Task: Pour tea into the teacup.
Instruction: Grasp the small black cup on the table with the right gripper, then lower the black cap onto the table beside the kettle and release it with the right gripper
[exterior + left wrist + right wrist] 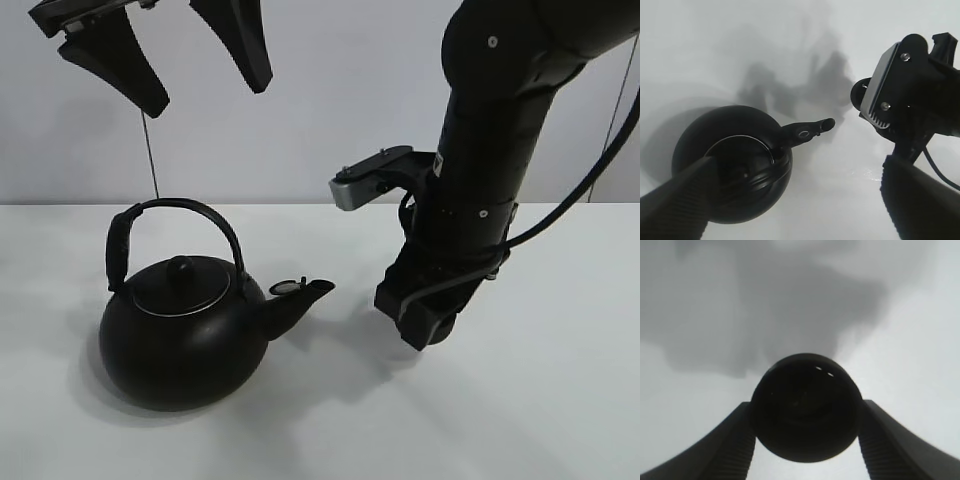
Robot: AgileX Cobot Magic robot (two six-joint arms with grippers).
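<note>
Teacup (pixel 805 390), round, matte black, pinched between right gripper (pixel 806 412) ribbed fingers (pixel 737 440).

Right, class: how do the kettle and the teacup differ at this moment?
The kettle has an arched handle, lid and spout; the teacup is a plain handleless bowl. The kettle stands free on the table; the right gripper is shut on the teacup. The kettle looks much bigger than the teacup. Both are round and black.
</note>
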